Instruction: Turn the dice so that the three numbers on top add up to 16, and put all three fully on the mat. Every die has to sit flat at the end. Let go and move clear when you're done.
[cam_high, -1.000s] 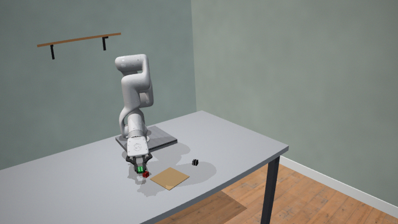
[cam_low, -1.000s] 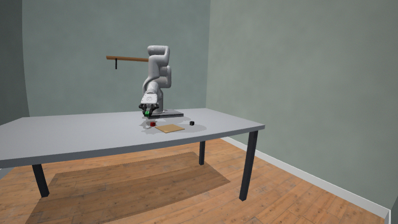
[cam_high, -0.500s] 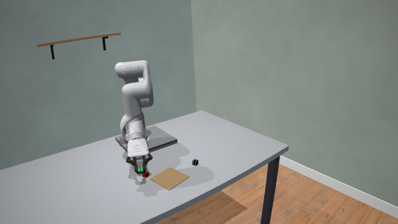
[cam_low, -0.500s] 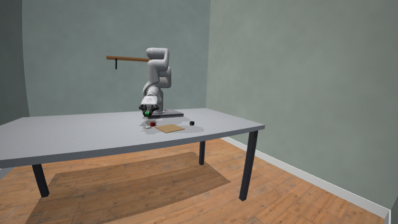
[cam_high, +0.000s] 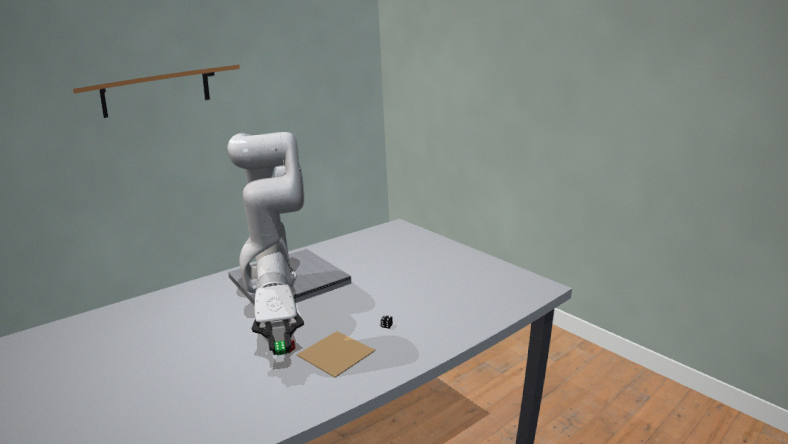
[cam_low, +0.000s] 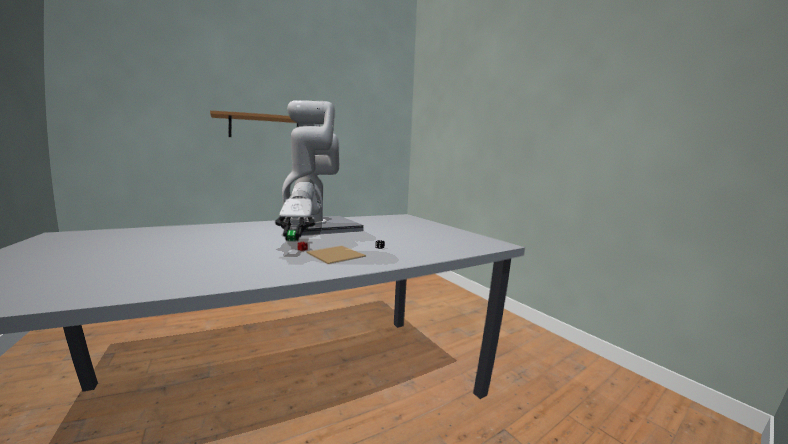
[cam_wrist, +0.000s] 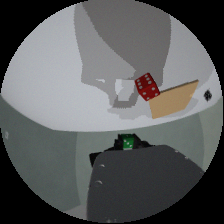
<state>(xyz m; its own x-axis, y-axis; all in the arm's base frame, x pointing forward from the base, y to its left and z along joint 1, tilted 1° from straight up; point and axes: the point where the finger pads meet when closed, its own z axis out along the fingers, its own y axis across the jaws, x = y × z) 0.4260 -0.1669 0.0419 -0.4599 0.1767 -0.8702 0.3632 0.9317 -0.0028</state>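
Observation:
My gripper (cam_high: 279, 346) (cam_low: 292, 234) is shut on the green die (cam_high: 280, 346) (cam_low: 291, 235) (cam_wrist: 128, 142) and holds it above the table, with the hand tilted far over. In the top view the green die shows several white pips on the face toward the camera. The red die (cam_high: 292, 345) (cam_low: 302, 245) (cam_wrist: 147, 86) lies on the table beside the mat's left corner, partly hidden by the green die and a fingertip in the top view. The black die (cam_high: 386, 321) (cam_low: 379, 244) (cam_wrist: 208, 95) lies on the table behind and right of the tan mat (cam_high: 335, 358) (cam_low: 336, 254) (cam_wrist: 175, 101). No die is on the mat.
The grey base plate (cam_high: 325, 270) under the arm lies behind the gripper. The table's front edge (cam_high: 352, 412) runs in front of the mat. A wooden shelf (cam_high: 157, 78) is on the wall behind the arm.

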